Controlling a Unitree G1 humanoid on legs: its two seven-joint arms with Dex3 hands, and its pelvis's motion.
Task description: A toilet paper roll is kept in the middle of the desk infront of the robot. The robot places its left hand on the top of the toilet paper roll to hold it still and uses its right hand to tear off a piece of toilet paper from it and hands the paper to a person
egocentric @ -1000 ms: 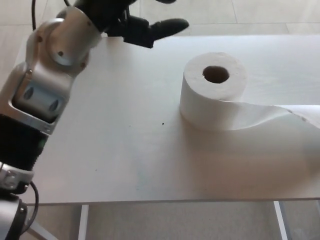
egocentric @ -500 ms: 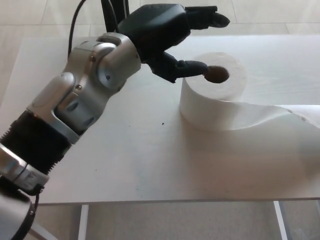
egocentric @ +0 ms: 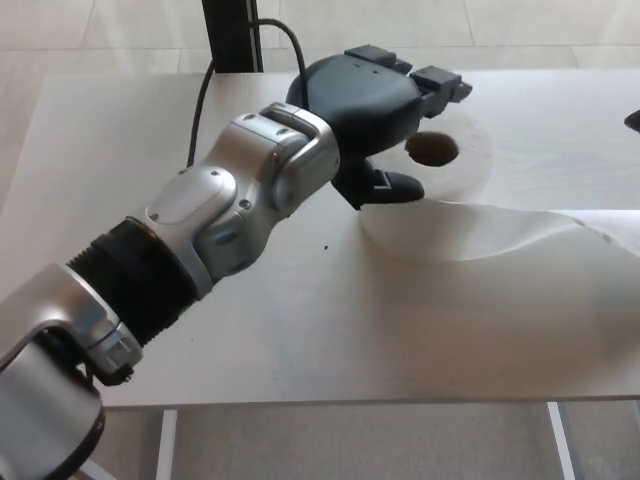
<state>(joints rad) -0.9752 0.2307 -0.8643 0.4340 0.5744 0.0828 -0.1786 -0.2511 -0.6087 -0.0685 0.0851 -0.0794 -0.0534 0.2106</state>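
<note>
— One arm is all I see from here, the left one, silver and black, reaching from the near left corner of the desk [egocentric: 250,330] up across it.

— And the hand?

— The left hand [egocentric: 372,110] sits over the left part of the toilet paper roll [egocentric: 455,175], palm down. Its thumb [egocentric: 392,186] points along the near side of the roll, and the two fingers [egocentric: 440,83] reach out above the far rim. They are spread, not clamped on anything. Whether the palm presses on the paper I can't tell.

— Where is the roll?

— Standing on end around the middle of the desk, core hole [egocentric: 432,149] facing up, just right of the hand. A loose tail of paper [egocentric: 560,225] runs off from it along the desk to the right edge.

— The right hand?

— Only a dark speck [egocentric: 633,121] at the far right edge; I can't say what it is.

— Beyond that?

— A black post [egocentric: 230,35] behind the desk, with a cable [egocentric: 205,95] running down to the arm.
</note>
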